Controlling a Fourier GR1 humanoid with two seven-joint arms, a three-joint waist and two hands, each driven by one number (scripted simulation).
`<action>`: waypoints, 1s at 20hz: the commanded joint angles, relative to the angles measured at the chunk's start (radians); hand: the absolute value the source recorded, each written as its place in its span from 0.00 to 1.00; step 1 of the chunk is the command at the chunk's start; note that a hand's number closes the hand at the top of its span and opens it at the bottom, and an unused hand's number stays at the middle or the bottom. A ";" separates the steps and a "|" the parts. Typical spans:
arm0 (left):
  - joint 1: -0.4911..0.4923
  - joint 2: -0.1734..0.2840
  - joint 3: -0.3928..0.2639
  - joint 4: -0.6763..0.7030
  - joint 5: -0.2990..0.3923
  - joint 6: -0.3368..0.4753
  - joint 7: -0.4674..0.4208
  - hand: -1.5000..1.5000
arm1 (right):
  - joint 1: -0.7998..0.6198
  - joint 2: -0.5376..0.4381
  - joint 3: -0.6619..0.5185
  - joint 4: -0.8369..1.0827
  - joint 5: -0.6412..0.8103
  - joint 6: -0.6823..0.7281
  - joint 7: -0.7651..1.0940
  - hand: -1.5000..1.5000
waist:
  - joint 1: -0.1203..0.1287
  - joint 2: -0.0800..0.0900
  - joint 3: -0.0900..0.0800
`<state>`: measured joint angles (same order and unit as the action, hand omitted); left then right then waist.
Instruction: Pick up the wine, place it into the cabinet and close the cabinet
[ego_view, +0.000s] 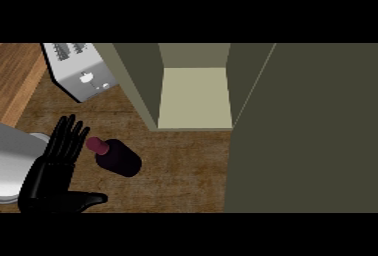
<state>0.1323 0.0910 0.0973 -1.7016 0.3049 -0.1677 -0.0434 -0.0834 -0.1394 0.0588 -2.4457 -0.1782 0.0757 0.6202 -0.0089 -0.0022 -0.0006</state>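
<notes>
Wine not yet picked up — cabinet open, shelf waiting.

Left hand (55, 160) at 8 o'clock: fingers straight and relaxed, thumb out to the side, holding nothing, just beside the bottle. Toaster (80, 75) at 11 o'clock, well apart. Wine bottle (117, 156) lies left of centre on the counter (184, 175), dark body, reddish cap tilted toward the hand. Judgement: glass — stiff, smooth, likely slippery, fairly heavy, breakable; best taken round the wide body, not the narrow neck. Cabinet (193, 100) at 12 o'clock, its door (303, 130) swung wide at 3 o'clock. Right hand not seen.
</notes>
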 joint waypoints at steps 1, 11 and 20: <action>-0.018 0.001 0.016 0.141 -0.019 -0.049 -0.104 0.00 | 0.046 -0.004 -0.005 -0.173 -0.082 0.002 0.068 0.00 | 0.000 0.001 0.000; -0.081 -0.009 0.003 0.298 -0.043 -0.103 -0.196 0.00 | 0.018 0.005 -0.034 -0.169 -0.074 -0.002 0.070 0.00 | 0.002 0.000 0.000; -0.137 -0.025 0.009 0.445 -0.095 -0.092 -0.298 0.00 | 0.038 0.006 -0.054 -0.174 -0.107 0.025 0.072 0.00 | -0.003 0.001 0.000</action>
<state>0.0397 0.0843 0.1102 -1.3330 0.2380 -0.2739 -0.2949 -0.0934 -0.1367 0.0184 -2.4420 -0.1752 0.1077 0.6233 -0.0074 -0.0015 -0.0003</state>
